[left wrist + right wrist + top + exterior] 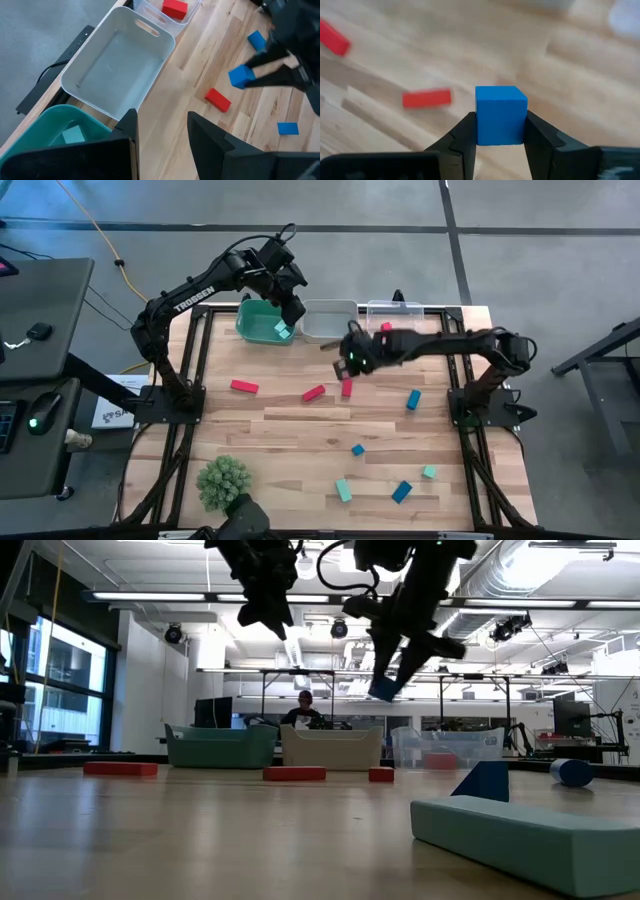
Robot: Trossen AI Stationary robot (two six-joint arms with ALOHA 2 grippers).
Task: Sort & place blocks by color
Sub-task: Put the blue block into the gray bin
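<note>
Right tool (501, 131) clamped on a blue cube (501, 115), one finger on each side face, held up off the tabletop (290, 445) just in front of the white bin (328, 321), between that bin and the clear bin (400, 311). Left tool (161, 127) raised above the teal bin (262, 321), fingers parted partway with nothing between them.

Inside the teal bin, two light teal blocks (282, 331). Inside the clear bin, one red block (386, 327). White bin without visible blocks.

Loose on the tabletop, placed from the white bin: three red bars in front of it, namely one (244, 387) off toward the left arm's side, one (314, 392) nearer the middle, and one (346, 387) just beside the right tool. Farther toward the right arm's side, a blue bar (413, 399). Well in front of the bin, toward the near edge: a small blue cube (357, 449), a light teal block (343, 490), a blue block (401, 492) and a small teal cube (428, 472).

At the near edge on the left arm's side, a green spiky ball (223, 480). Beyond the bins in the low view, a person (304, 710) seated in the room.
</note>
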